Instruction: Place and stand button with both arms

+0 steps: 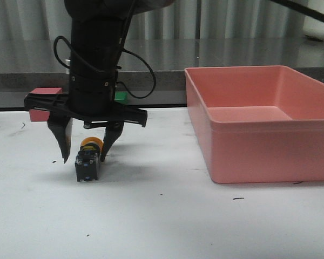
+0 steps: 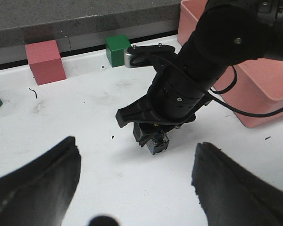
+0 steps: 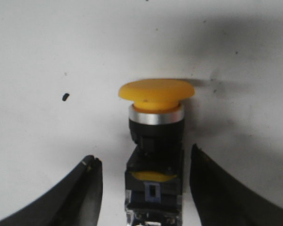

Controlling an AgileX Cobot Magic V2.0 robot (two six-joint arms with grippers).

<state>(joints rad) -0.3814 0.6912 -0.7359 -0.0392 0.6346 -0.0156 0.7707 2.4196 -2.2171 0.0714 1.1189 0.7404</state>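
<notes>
My right jaws [image 1: 83,154] stand spread, astride the button [image 1: 88,161] without touching; it lies on its side, glossy yellow cap, blocky base, on the scuffed white counter [image 1: 151,216]. My left jaws [image 2: 134,183] gape wide, apart.

Front view: low, level over counter [image 1: 167,216]. Wrist views: left oblique, farther; right close, straight down. All share button [image 1: 88,162].

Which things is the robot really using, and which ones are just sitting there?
Using:
button, lying on its side
right hand, open around it
left hand, open, waiting

Just sitting there:
pink tub
red block
green block
</notes>
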